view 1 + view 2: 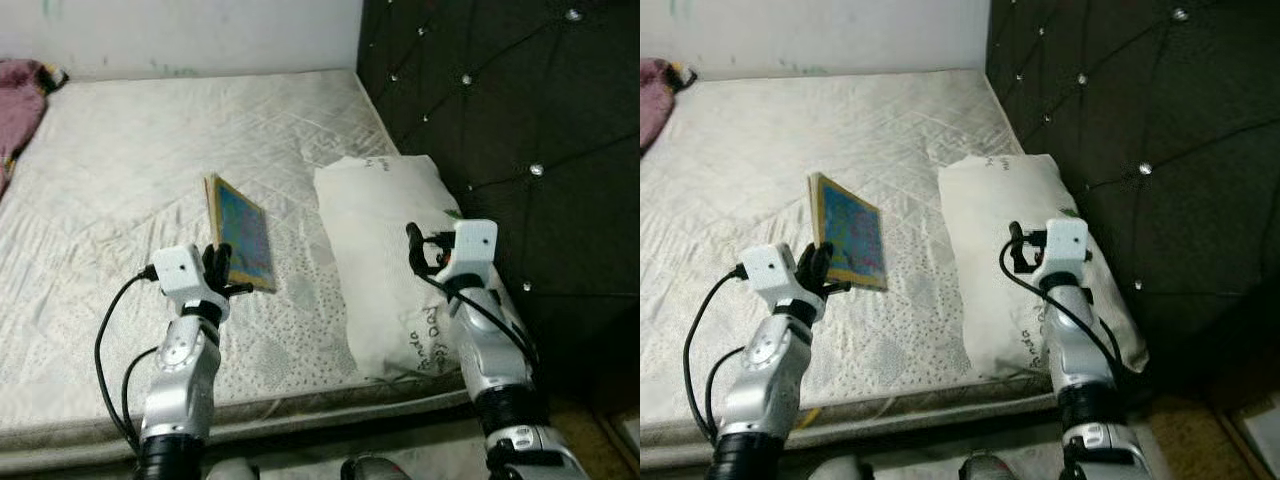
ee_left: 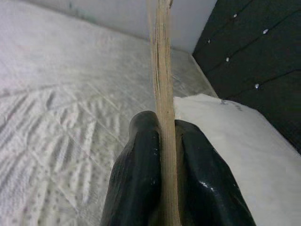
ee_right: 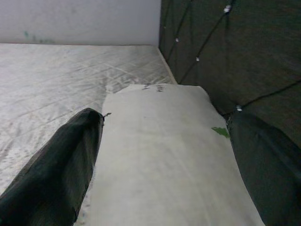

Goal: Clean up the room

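The left gripper (image 1: 222,268) was clamped on the book's (image 1: 243,234) lower edge, holding it upright above the mattress (image 1: 120,170), probably for carrying away. At about three o'clock from it, the right gripper (image 1: 425,250) hung wide open and empty over the pillow (image 1: 385,255), apparently ready to take it.

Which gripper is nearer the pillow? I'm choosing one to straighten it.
Right. The right gripper hovers open directly over the pillow; the left gripper is off to its side, shut on the book.
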Motion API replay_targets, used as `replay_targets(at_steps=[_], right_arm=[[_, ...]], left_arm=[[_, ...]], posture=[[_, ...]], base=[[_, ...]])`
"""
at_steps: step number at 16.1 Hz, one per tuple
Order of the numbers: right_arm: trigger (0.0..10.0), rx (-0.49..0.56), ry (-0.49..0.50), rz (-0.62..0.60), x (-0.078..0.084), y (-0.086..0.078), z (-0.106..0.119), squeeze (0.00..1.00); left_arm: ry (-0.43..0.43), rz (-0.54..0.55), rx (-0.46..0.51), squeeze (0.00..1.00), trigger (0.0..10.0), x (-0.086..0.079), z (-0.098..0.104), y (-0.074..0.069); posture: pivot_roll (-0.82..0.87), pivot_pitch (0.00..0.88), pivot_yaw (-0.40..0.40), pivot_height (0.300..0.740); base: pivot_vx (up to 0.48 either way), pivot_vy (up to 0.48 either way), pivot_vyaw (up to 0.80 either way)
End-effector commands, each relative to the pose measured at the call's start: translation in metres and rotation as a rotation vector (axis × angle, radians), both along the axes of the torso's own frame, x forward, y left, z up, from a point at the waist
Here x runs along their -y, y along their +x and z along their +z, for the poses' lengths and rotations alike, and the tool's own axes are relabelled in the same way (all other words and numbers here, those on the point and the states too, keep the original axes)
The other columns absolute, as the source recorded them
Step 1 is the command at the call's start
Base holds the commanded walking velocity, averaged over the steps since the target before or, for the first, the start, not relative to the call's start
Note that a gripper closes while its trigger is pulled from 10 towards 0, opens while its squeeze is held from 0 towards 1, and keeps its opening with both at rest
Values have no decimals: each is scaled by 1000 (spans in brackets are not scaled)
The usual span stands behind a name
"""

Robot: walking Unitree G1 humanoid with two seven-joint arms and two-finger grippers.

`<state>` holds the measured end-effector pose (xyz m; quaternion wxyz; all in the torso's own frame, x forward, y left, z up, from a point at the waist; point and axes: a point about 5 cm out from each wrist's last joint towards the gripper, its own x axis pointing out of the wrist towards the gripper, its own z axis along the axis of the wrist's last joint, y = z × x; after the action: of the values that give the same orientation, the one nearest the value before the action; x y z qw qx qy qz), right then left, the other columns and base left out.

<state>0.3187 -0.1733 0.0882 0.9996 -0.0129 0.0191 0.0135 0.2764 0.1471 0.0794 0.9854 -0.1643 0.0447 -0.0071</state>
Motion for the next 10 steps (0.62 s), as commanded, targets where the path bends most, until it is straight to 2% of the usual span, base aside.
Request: replay_targets(at_steps=[1,4,7,10], right_arm=[[10000,12,4,18,-4,0,5,0],[10000,11,0,23,-4,-1,4,0],[10000,-5,15,34,-4,-5,2,0],[10000,2,18,70,-12,-8,2,0]], left_arm=[[-29,-23,23,0,10000,6,7,-1],[-36,-51,-31,0,10000,7,0,-5],[-17,-42,-21,0,10000,0,3,-9],[63,-4,40,0,10000,-10,10,-15]], posture=[[-21,0,19,740],[-20,0,15,740],[-11,0,8,740],[-5,0,4,740]], base=[[0,0,0],[0,0,0],[0,0,0],[0,0,0]])
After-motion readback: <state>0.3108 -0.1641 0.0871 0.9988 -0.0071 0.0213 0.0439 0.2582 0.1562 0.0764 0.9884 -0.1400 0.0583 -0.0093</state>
